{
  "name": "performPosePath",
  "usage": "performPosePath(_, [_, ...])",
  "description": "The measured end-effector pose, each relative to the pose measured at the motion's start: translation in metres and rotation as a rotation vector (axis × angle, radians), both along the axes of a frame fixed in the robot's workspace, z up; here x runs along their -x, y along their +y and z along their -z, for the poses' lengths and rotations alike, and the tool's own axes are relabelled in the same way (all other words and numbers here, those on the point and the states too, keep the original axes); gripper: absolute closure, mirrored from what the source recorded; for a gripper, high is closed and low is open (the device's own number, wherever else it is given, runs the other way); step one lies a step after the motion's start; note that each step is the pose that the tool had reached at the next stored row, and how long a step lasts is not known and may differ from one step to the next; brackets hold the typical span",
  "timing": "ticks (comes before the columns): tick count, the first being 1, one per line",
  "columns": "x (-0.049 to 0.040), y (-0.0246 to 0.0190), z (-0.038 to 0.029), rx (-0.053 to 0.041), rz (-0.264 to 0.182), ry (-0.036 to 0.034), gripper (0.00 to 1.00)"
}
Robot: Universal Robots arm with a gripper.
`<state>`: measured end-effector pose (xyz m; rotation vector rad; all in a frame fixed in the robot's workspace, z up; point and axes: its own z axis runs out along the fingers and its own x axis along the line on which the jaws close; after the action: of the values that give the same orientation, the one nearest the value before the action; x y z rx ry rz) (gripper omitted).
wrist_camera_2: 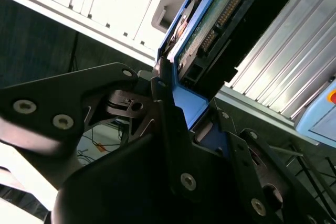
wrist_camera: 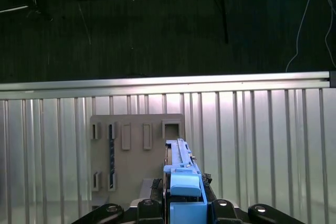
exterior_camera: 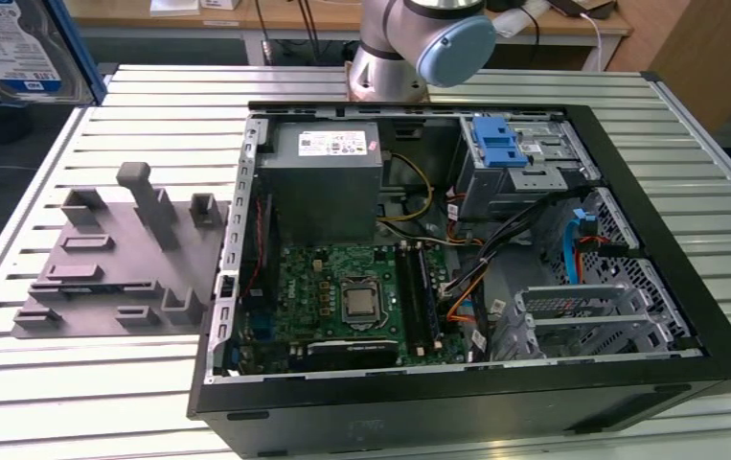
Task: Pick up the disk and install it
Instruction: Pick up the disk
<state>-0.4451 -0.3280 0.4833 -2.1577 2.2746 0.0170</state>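
Blue-railed silver metal, the disk (exterior_camera: 17,46) hangs at the upper left of the exterior view, raised well above the slatted surface (exterior_camera: 84,383) and clear of the grey fixture block (exterior_camera: 109,254). In the second wrist view the jaws are clamped on its blue end, with the circuit board (wrist_camera_2: 210,24) showing. The hold looks narrow, so the drive could pivot or slip. Near the open computer case (exterior_camera: 339,412), a tilted disk could snag the cables (exterior_camera: 464,286) or strike the drive cage (exterior_camera: 525,168).
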Motion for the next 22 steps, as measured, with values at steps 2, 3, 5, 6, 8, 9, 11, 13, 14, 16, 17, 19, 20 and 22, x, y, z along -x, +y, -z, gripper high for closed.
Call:
performPosePath(2, [0.0,0.0,-0.001,0.0,0.0,0.0,0.64])
performPosePath(3, [0.0,0.0,-0.001,-0.0001,0.0,-0.0001,0.64])
performPosePath(5, [0.0,0.0,-0.001,-0.0001,0.0,0.0,0.64])
performPosePath(6, [0.0,0.0,-0.001,-0.0002,0.0,-0.0001,0.64])
performPosePath(8, [0.0,0.0,-0.001,-0.0003,0.0,-0.0001,0.64])
performPosePath(9, [0.0,0.0,-0.001,-0.0003,0.0,-0.0001,0.64])
performPosePath(11, [0.0,-0.0014,-0.0011,-0.0003,0.0,0.0001,0.64])
performPosePath(13, [0.0,-0.0036,-0.001,-0.0003,0.0,-0.0001,0.64])
performPosePath(14, [0.0,-0.005,-0.001,-0.0003,0.0,0.0,0.64])
performPosePath(16, [0.0,-0.008,-0.001,-0.0003,0.0,0.0,0.64])
performPosePath(17, [0.0,-0.0096,-0.001,-0.0003,0.0,-0.0001,0.64])
performPosePath(19, [-0.0001,-0.0116,-0.001,-0.0003,0.0,-0.0001,0.64])
performPosePath(20, [-0.0007,-0.012,-0.001,-0.0004,0.0,-0.0002,0.64])
performPosePath(22, [-0.0026,-0.0125,-0.0011,-0.0003,0.0,0.0,0.64])
